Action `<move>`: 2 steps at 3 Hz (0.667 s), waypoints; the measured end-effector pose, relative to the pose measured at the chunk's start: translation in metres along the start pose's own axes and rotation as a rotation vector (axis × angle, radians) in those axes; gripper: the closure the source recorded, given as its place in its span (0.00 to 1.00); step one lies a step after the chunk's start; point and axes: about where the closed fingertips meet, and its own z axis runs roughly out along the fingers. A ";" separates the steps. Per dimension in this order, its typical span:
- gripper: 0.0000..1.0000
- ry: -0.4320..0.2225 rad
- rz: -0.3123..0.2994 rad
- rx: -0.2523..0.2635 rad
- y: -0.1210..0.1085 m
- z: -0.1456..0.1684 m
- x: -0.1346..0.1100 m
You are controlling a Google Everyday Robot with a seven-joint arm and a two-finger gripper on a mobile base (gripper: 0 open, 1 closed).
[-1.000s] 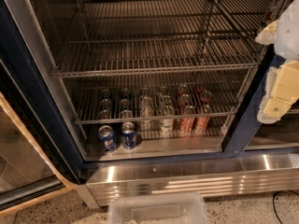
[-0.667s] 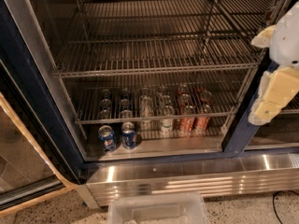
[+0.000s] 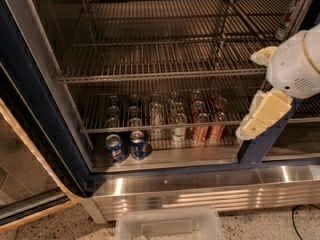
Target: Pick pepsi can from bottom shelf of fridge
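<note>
In the camera view my gripper (image 3: 254, 123) hangs at the right edge of the frame, in front of the fridge's (image 3: 30, 99) dark blue upright (image 3: 255, 149) and about level with the lower wire rack (image 3: 100, 119). It is spread wide. The pepsi can (image 3: 138, 145) stands upright at lower left of centre on the bottom shelf (image 3: 200, 157), close to the front edge, well apart from my gripper and lower than it. Just beside it on the left, with a small gap between them, stands a twin blue can (image 3: 114, 148) showing a round logo. I judge that I am only approaching, with nothing held. To do this well I should travel left and down, come in low under the lower wire rack, and meet the pepsi can from the front or its open right side, so that I do not nudge the twin blue can. The gap between rack and bottom shelf looks tight, so a level entry seems safer than a steep one. Under that rack, behind the target, stand rows of cans, silver-white ones (image 3: 156, 118) in the middle and red ones (image 3: 201, 130) to the right. My sweep passes close in front of the red ones. The steel kick plate (image 3: 200, 189) and a clear plastic bin (image 3: 170, 225) on the floor lie below my path.
</note>
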 end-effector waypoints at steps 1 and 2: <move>0.00 0.001 -0.001 0.001 0.000 0.000 0.000; 0.00 -0.069 -0.013 0.016 0.006 0.017 -0.011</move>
